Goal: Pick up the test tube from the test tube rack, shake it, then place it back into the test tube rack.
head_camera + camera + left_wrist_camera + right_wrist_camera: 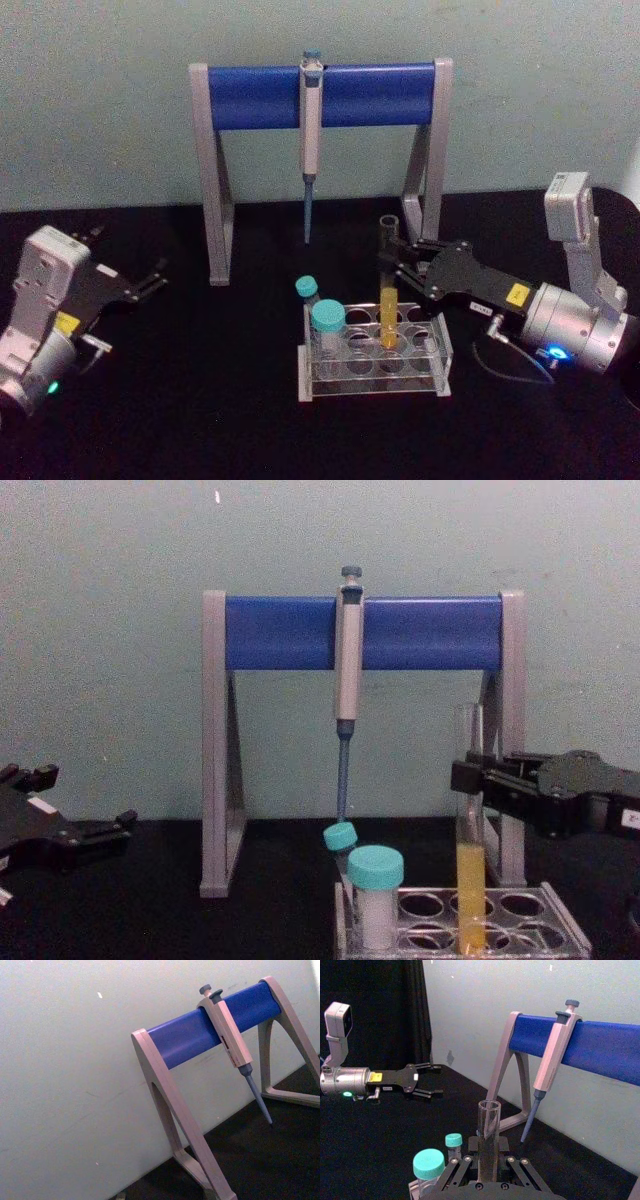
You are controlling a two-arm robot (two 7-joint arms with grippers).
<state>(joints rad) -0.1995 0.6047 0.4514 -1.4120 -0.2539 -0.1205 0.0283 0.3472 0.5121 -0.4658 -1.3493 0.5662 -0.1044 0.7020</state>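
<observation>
the right gripper [392,272] is reaching in from the right over the matte black tabletop [200,400], and its dark angular fingers [468,777] are pinching closed on the upper part of the test tube [388,310]. the tube is a long, slim cylinder of clear glass with an open top, and yellow-orange liquid is filling its lower portion. it is held upright with its bottom being lowered into a hole on the right side of the test tube rack [372,372], a low, clear plastic block with rows of round holes. two shorter teal-capped tubes [327,320] are sitting at the rack's left end. behind, a slim grey pipette [310,110] is hanging from the smooth blue bar of a grey-legged stand [260,95]. the left gripper [150,280] is idling well apart at the left, its claw spread wide and holding nothing.
</observation>
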